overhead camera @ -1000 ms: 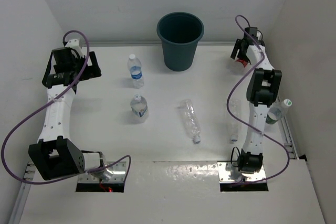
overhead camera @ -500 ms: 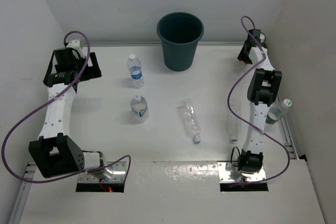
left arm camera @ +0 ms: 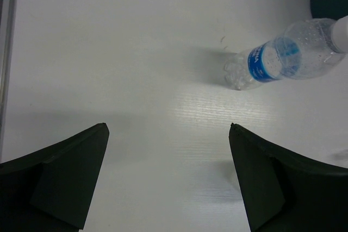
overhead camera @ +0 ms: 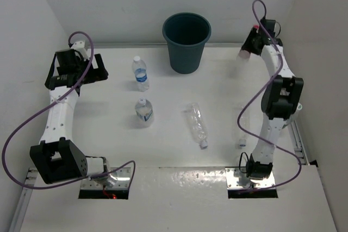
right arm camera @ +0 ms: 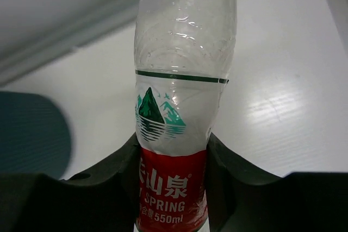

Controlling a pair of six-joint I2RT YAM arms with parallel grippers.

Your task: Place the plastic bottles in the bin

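Raised since a second ago, right fingers (right arm camera: pixel 109 188) clamp the red-labelled bottle (right arm camera: pixel 182 96); left fingers (left arm camera: pixel 60 183) spread wide over the bench (left arm camera: pixel 136 52) near a blue-labelled bottle (left arm camera: pixel 283 61)

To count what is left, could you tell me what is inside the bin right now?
Inside the bin only its dark inner wall shows, with nothing seen in it; the near wall covers part of the bottom.
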